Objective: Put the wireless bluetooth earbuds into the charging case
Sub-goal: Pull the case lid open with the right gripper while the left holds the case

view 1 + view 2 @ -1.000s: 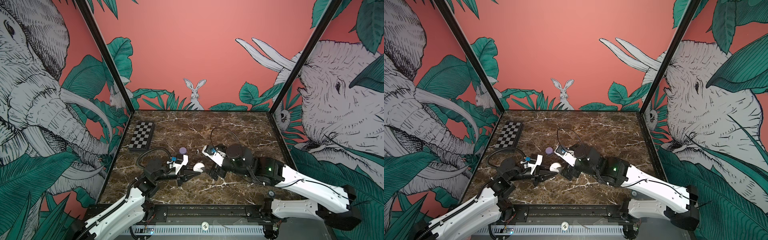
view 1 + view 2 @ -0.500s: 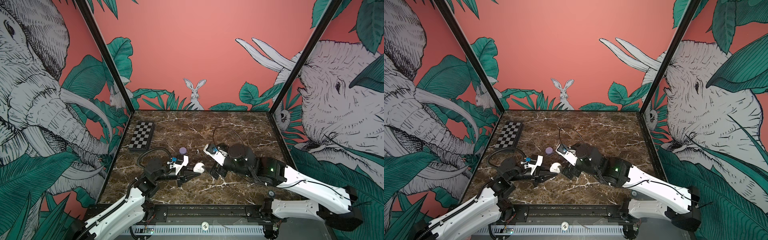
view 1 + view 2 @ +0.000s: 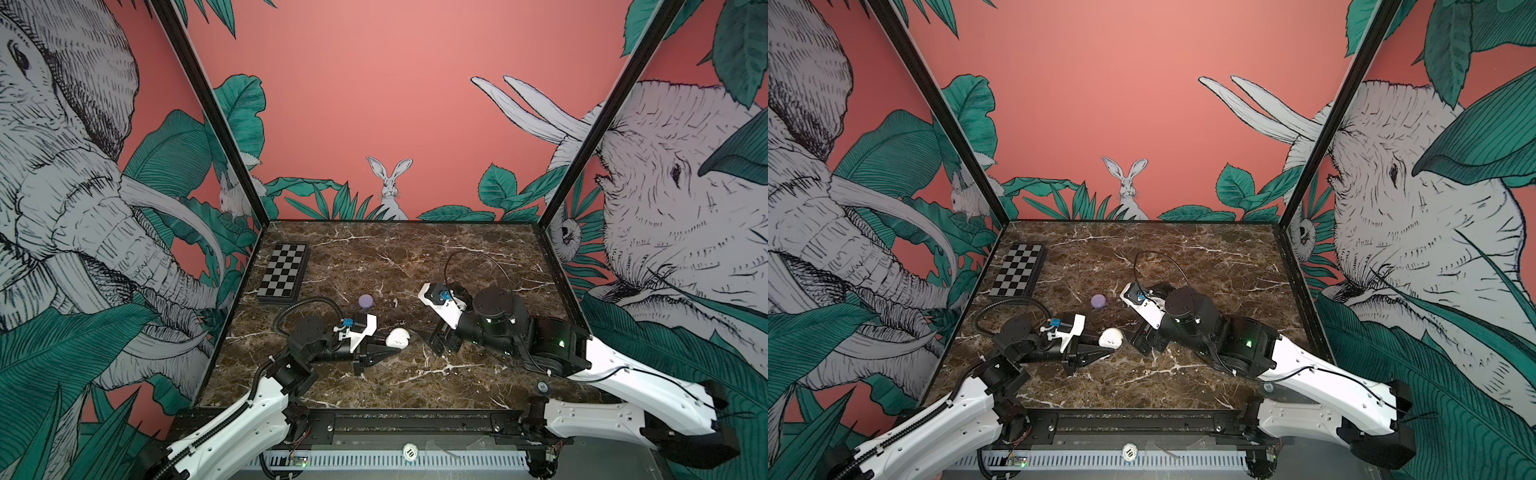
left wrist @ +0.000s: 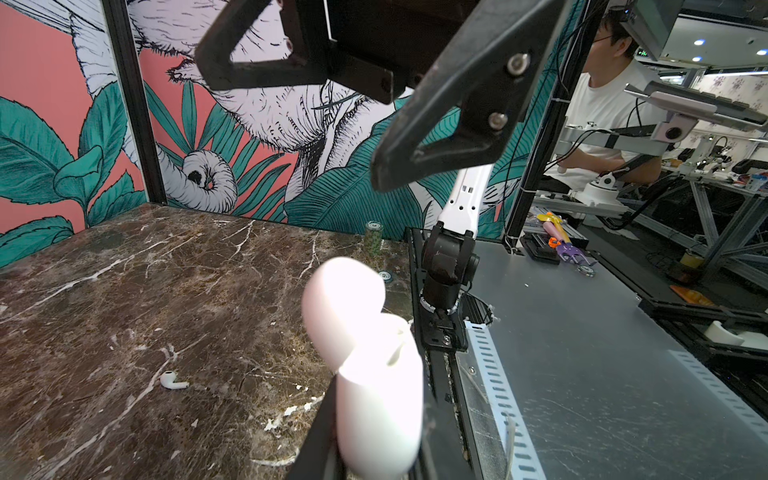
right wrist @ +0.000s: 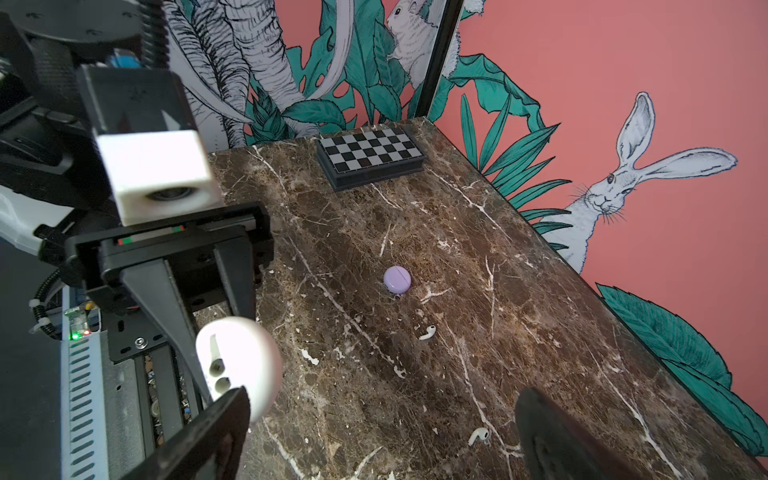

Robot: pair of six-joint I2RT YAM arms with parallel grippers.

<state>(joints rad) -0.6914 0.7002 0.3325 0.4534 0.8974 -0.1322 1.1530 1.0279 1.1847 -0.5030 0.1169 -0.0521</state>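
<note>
The white charging case (image 3: 399, 336) (image 3: 1111, 337) is held above the marble with its lid open, and my left gripper (image 3: 390, 345) (image 4: 370, 455) is shut on its lower half. In the right wrist view the white charging case (image 5: 239, 365) shows its sockets. My right gripper (image 3: 426, 338) (image 5: 374, 449) stands open just right of the case, nothing between its fingers. Two white earbuds (image 5: 428, 332) (image 5: 478, 435) lie loose on the table. In the left wrist view one earbud (image 4: 172, 380) lies left of the case. A shut lilac case (image 3: 365, 301) (image 5: 397, 279) sits farther back.
A folded checkerboard box (image 3: 284, 272) (image 5: 370, 156) lies at the back left. A stack of chips (image 4: 373, 239) stands near the table's front right edge. Walls close in the left, back and right sides.
My right arm has drifted slightly to the right, its jaws still wide. The left gripper and the white case have stayed put.
</note>
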